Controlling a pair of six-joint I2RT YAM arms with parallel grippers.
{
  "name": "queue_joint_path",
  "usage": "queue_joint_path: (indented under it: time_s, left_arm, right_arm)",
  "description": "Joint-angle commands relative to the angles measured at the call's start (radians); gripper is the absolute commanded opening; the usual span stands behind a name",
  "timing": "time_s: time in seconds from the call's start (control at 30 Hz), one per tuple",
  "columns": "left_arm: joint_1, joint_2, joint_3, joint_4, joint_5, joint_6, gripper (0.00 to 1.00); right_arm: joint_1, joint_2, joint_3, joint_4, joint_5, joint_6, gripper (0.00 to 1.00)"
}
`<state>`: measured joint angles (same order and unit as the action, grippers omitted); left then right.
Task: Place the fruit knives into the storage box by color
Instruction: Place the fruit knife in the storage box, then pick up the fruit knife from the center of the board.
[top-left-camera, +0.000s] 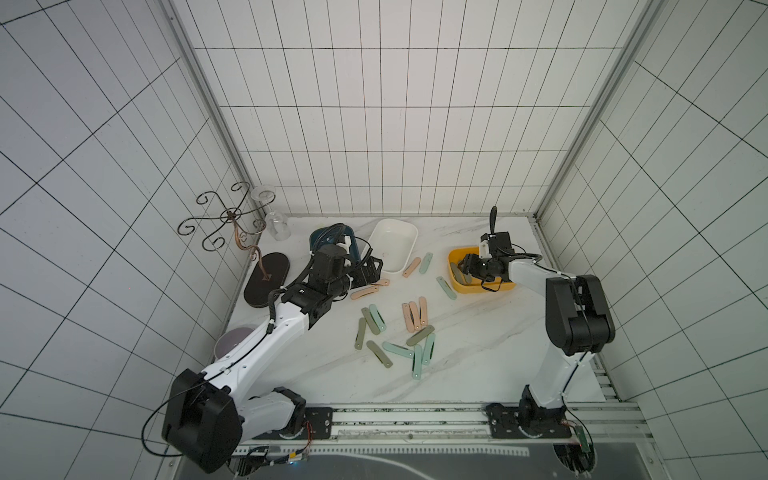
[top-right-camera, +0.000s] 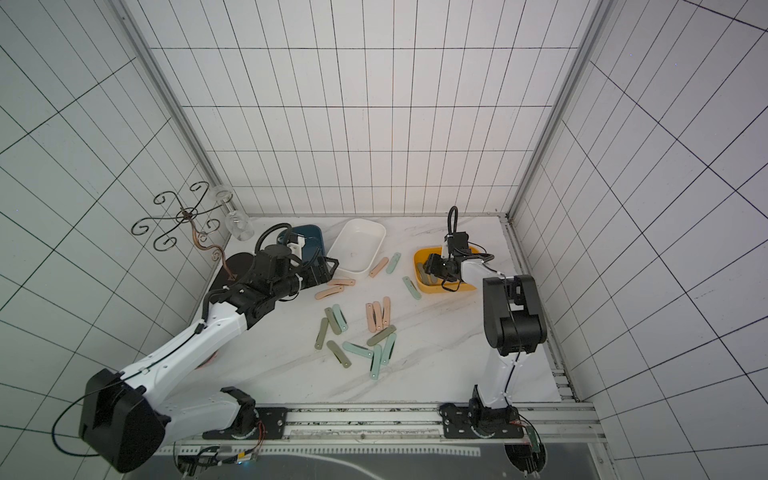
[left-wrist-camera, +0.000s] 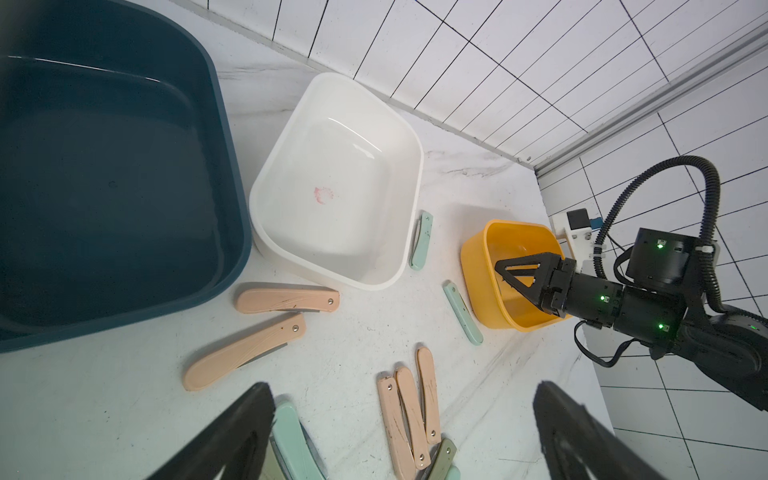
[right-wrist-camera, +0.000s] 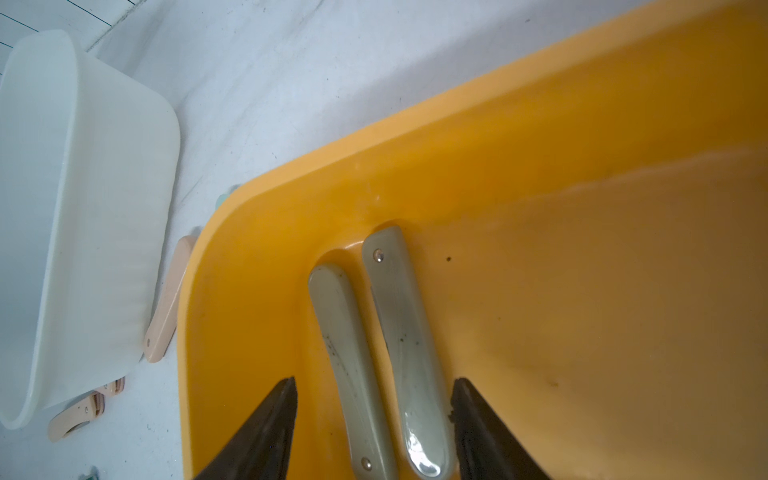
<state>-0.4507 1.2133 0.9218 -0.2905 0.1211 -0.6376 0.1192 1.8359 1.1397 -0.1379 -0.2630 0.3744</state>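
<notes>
The right tool (right-wrist-camera: 374, 382) hangs inside the yellow box (right-wrist-camera: 540, 137) at the far right of the tabletop (top-left-camera: 478, 357). Its jaws are apart, and two olive-grey knives (right-wrist-camera: 399, 332) lie side by side on the box floor between its fingers. The left tool (left-wrist-camera: 403, 386) hovers wide open, gripping nothing, just left of the middle beside the dark blue box (left-wrist-camera: 235, 174) and the white box (left-wrist-camera: 409, 174). Pink, mint and olive fruit knives (top-left-camera: 415, 318) lie scattered mid-tabletop, a few overlapping.

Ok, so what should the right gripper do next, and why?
Probably lift the right gripper straight out of the yellow box: its jaws stand apart, two olive-grey knives lie loose on the box floor, and other olive-grey knives wait on the table.
</notes>
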Motion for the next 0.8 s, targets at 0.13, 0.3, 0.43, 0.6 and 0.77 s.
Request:
queue_joint_path:
  time_s: [0.13, 0.3, 0.43, 0.6, 0.77]
  left_arm:
    - [0.028, -0.057, -0.022, -0.019, -0.050, 0.020, 0.97]
    - [0.127, -0.115, -0.070, -0.034, -0.019, 0.026, 0.97]
    - [0.224, -0.148, -0.095, -0.057, 0.015, 0.043, 0.97]
    - [0.321, -0.167, -0.116, -0.072, 0.045, 0.067, 0.97]
    - [0.376, -0.173, -0.128, -0.082, 0.061, 0.083, 0.97]
  right_arm:
    - [0.107, -0.179, 0.032, -0.068, 0.040, -0.040, 0.61]
    - [0.266, -0.254, 0.010, -0.105, 0.080, -0.067, 0.61]
    - [0.427, -0.292, -0.031, -0.110, 0.108, -0.065, 0.61]
    - [0.636, -0.298, -0.064, -0.120, 0.160, -0.056, 0.58]
    - [0.831, -0.255, -0.060, -0.144, 0.218, -0.047, 0.57]
